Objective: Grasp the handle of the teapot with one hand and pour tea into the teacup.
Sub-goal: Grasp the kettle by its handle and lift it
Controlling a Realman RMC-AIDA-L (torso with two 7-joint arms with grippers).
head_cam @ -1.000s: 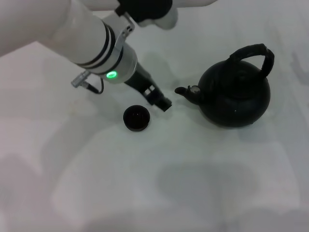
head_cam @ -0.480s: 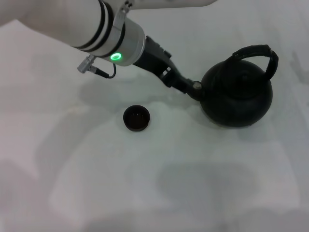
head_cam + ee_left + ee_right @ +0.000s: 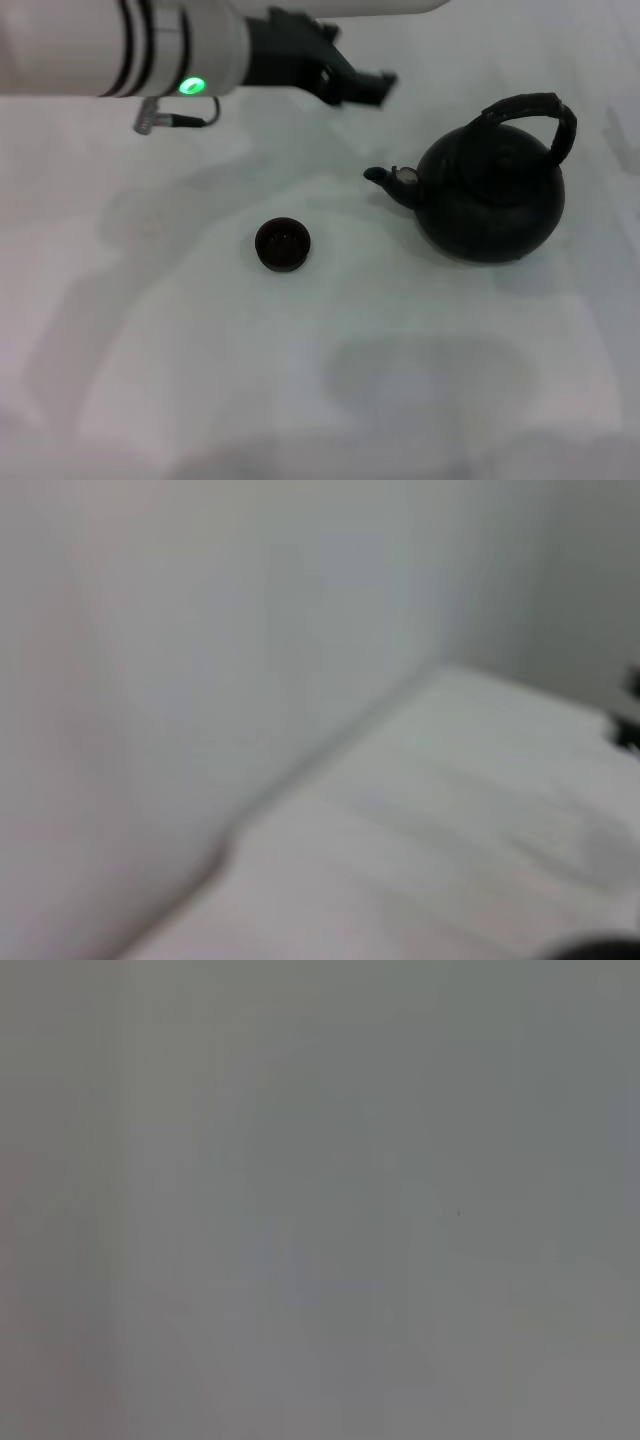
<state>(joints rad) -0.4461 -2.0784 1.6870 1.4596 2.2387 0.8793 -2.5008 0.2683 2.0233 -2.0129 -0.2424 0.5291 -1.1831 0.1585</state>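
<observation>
Two dark things sit on a pale worktop (image 3: 420,400) in the head view. A small round teacup (image 3: 282,244) lies near the middle. Well apart from it, at about three o'clock, stands a large round black teapot (image 3: 490,200), its stubby spout (image 3: 385,180) pointing toward nine o'clock and its arched handle (image 3: 535,110) rising at the top, free of any grip.

At twelve o'clock the left arm reaches in from the left edge, a green light glowing on its wrist. Its dark left hand (image 3: 365,85) hangs above the worktop, beyond the spout. Half a second ago it lay right against the spout; now it has lifted away, apart from the pot. Whether it is released or clenched cannot be told.

The handle is not yet grasped, so pouring is still ahead. The right hand is not seen.
</observation>
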